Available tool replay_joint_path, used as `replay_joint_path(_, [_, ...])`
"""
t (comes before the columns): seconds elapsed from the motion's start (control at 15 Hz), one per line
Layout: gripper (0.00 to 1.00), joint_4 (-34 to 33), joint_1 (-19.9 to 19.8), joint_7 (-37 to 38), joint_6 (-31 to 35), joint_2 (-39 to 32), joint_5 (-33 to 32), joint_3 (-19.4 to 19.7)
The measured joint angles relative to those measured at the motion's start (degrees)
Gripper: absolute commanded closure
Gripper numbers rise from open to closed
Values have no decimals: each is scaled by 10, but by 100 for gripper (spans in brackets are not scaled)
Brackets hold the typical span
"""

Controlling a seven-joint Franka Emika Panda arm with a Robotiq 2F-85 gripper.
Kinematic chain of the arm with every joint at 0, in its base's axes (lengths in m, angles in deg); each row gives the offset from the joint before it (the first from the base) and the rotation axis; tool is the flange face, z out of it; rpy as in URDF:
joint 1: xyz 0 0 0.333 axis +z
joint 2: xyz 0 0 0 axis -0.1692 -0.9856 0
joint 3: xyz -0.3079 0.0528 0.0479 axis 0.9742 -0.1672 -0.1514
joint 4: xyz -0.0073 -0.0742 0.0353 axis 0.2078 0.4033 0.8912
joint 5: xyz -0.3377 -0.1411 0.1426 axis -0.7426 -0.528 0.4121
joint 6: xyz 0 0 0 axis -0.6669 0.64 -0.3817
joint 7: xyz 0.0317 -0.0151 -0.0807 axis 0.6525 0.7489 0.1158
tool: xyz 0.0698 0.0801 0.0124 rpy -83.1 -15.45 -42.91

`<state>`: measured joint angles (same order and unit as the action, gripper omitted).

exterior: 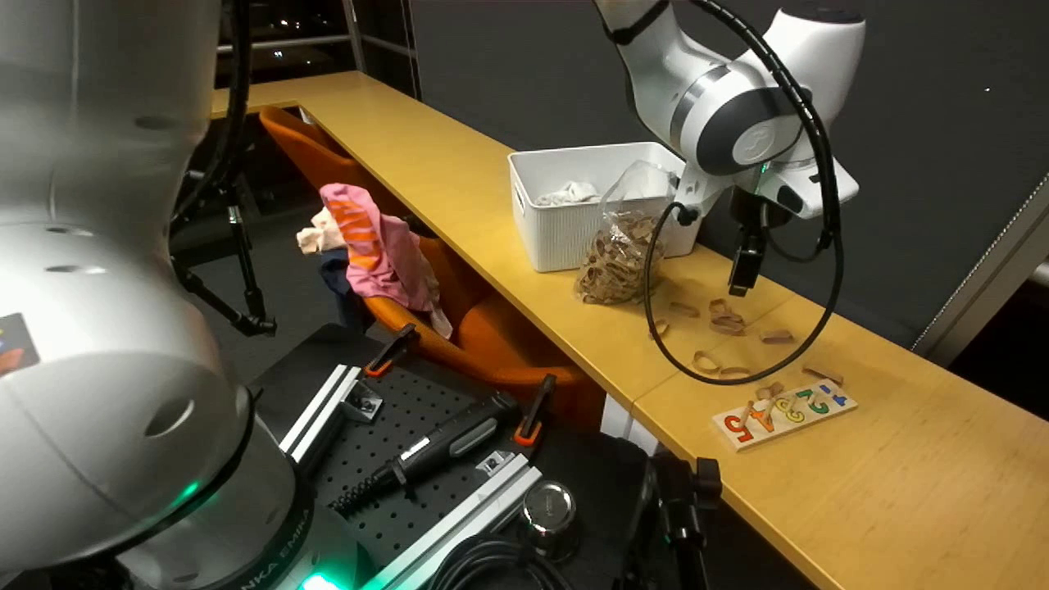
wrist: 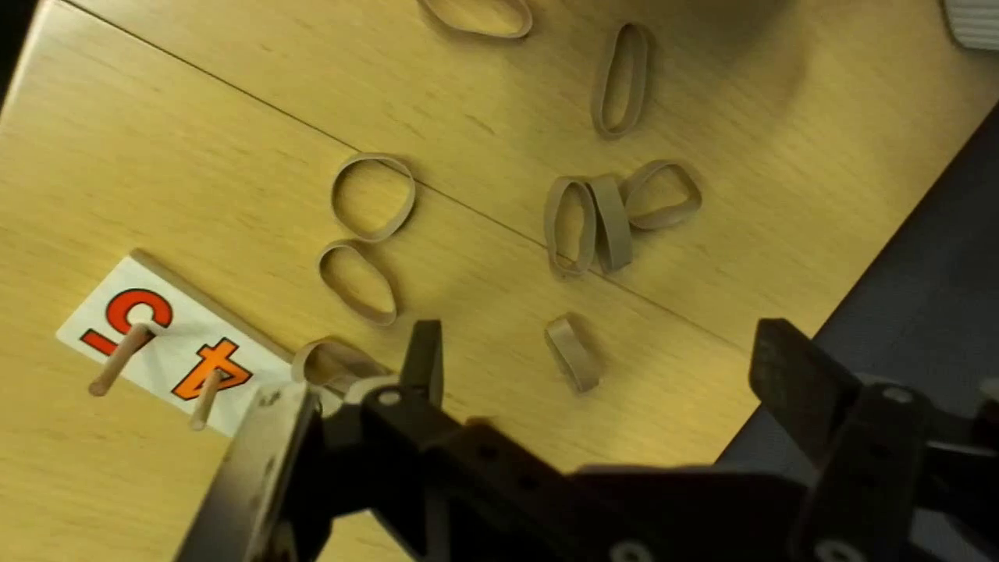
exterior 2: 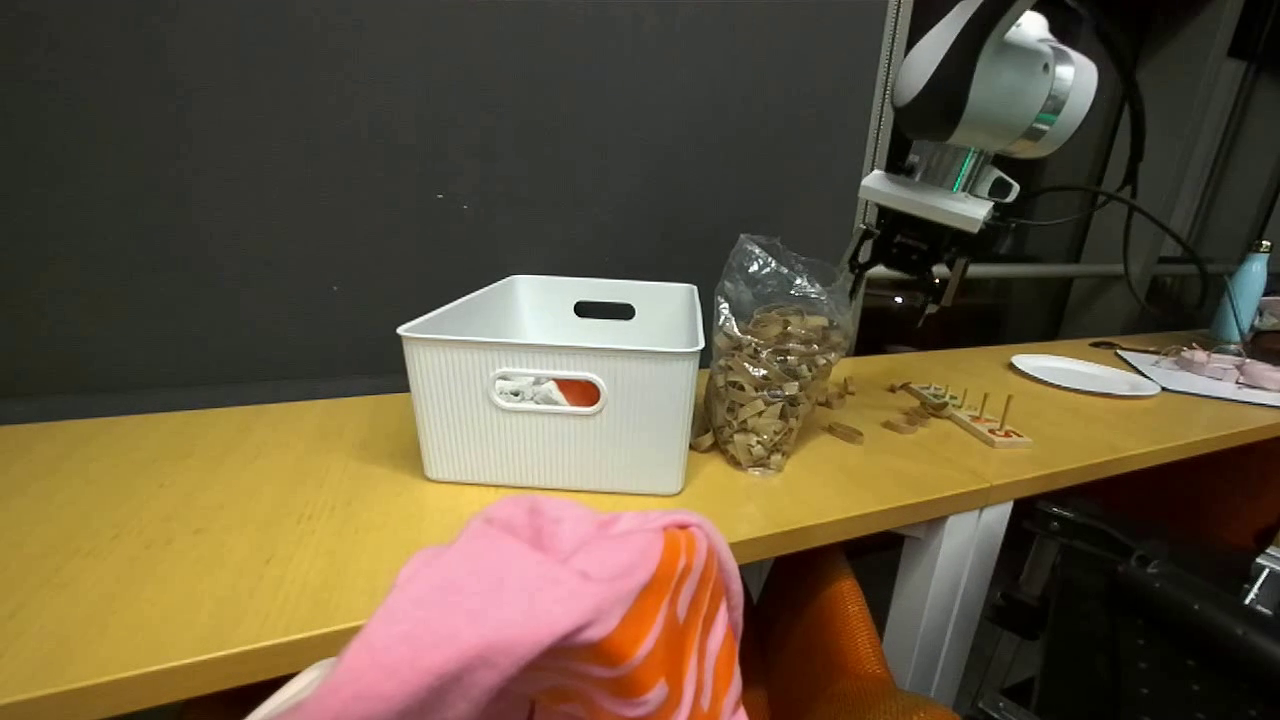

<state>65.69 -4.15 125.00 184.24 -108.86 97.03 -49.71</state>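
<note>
My gripper (wrist: 601, 336) hangs open above the wooden table, with nothing between its fingers. In the wrist view a single tan band (wrist: 574, 355) lies on the tabletop below the gap. Several more tan loops are scattered around it, including a cluster (wrist: 615, 226) beyond the fingertips. A white peg board (wrist: 175, 355) with coloured numbers lies to the left, partly hidden by the left finger; its upright pegs look bare. In an exterior view the whole board (exterior: 787, 414) shows digits 5 to 1. One band (wrist: 335, 361) lies against the board's edge.
A clear bag of bands (exterior 2: 775, 390) stands beside a white basket (exterior 2: 550, 440) holding cloth. A dark wall panel (exterior: 869, 205) runs behind the table. A white plate (exterior 2: 1085, 374) and blue bottle (exterior 2: 1243, 295) sit farther along. A pink garment (exterior: 381, 246) drapes an orange chair.
</note>
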Motion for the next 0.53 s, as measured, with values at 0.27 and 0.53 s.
replay_joint_path(0.27, [0, -71, -4, -2, -2, -79, 0, -19])
replay_joint_path(0.53, [0, -127, -11, -10, -7, -142, 0, -31])
